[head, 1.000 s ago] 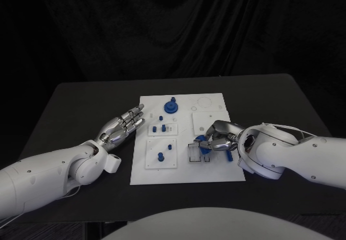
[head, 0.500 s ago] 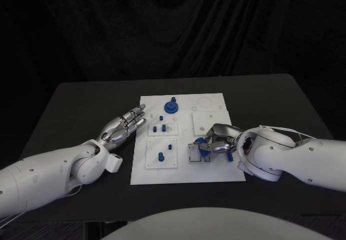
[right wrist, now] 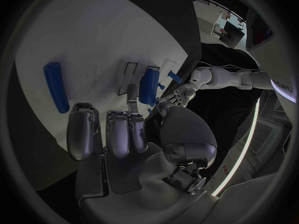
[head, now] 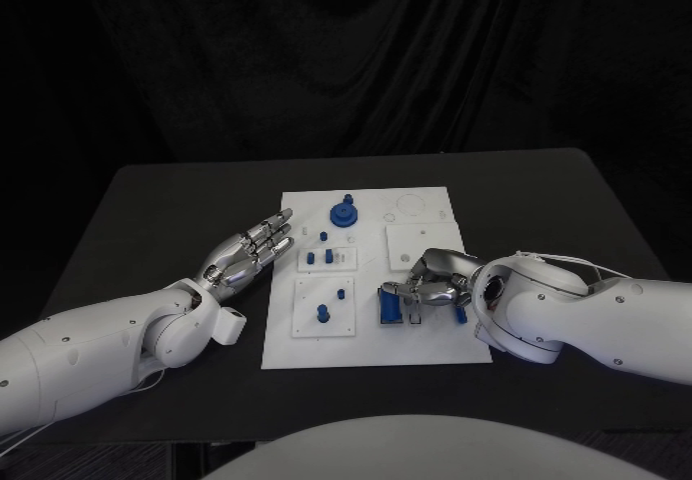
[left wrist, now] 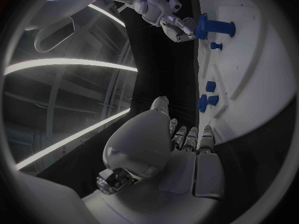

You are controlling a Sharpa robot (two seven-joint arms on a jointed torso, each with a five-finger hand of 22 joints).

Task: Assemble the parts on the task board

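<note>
Board [head: 372, 345]: flat white rectangular plate, matte, lying mid-bench on black bench [head: 159, 200], long axis running away from the robot. Raised white square sub-plates on it carry small blue parts. Knob [head: 343, 213]: round blue disc w/ upright stem, standing at far end of board. Near it, small blue pegs [head: 327, 257] stand upright on a sub-plate. Nearer sub-plate holds a blue tee piece [head: 322, 316], upright. Bar [head: 389, 305]: smooth blue rounded-end block, lying flat in a rectangular outlined recess on the board's right half; long axis along board length. In right wrist view the bar [right wrist: 148, 86] sits inside the frame, fingertip beside it. Rod [right wrist: 57, 86]: blue cylinder, lying flat on the white surface, well apart from bar. Right hand [head: 437, 283]: silver, over board's right side, fingers curled down at the bar; whether it grips or only touches the bar — cannot tell. Left hand [head: 248, 249]: fingers straight and apart, holds nothing, hovering beside board's left edge, pointing away from the robot.
</note>
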